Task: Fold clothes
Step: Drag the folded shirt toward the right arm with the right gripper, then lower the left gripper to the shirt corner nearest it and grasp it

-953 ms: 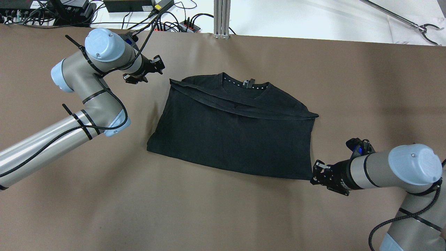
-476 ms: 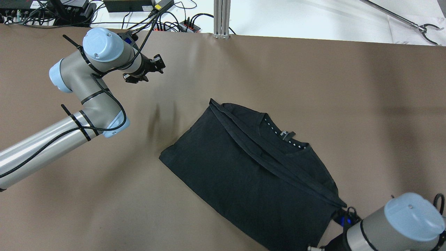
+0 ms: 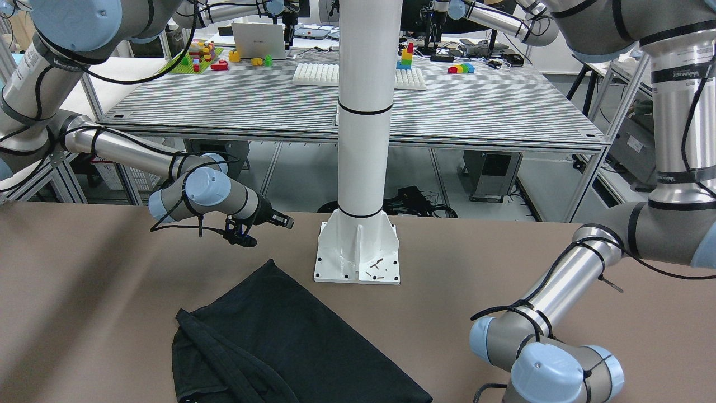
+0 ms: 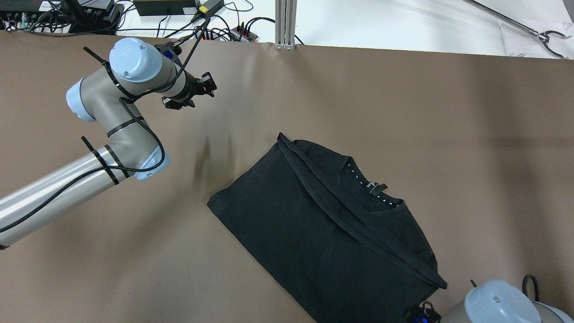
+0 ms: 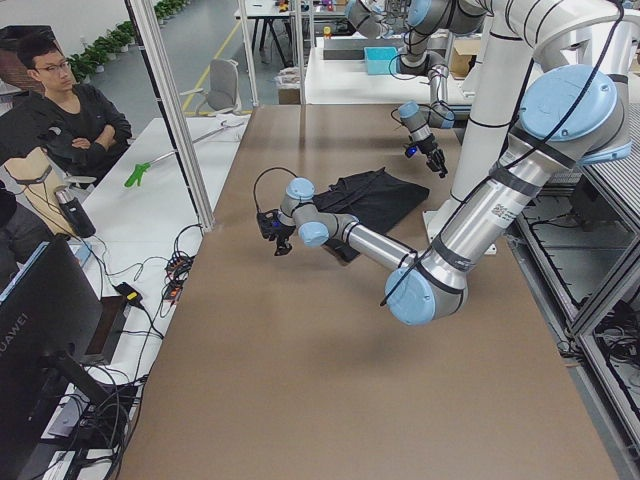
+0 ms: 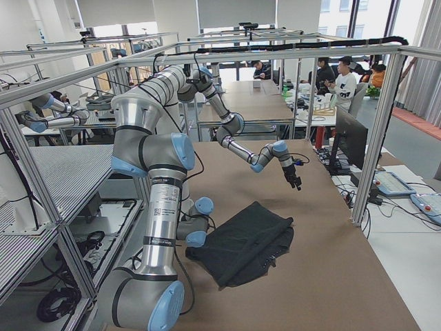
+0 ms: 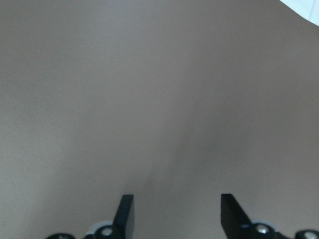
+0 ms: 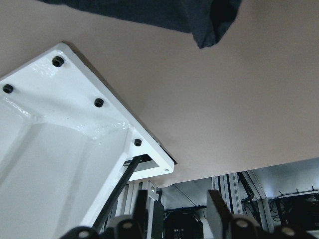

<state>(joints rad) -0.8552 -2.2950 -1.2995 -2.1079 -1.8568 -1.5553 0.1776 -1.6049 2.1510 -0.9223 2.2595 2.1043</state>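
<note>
Both pairs of fingers are partly open, empty. Folded shirt [image 4: 327, 229] lies on the bench [image 4: 403, 112], long axis slanting toward my right side; right fingers [image 3: 284, 222] hover near its corner, left fingers [image 4: 209, 85] well apart.

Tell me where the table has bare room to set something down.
Bare: the table on the robot's right of the black garment, and between garment and left gripper. Crowded: near the white base plate, by the right gripper.
</note>
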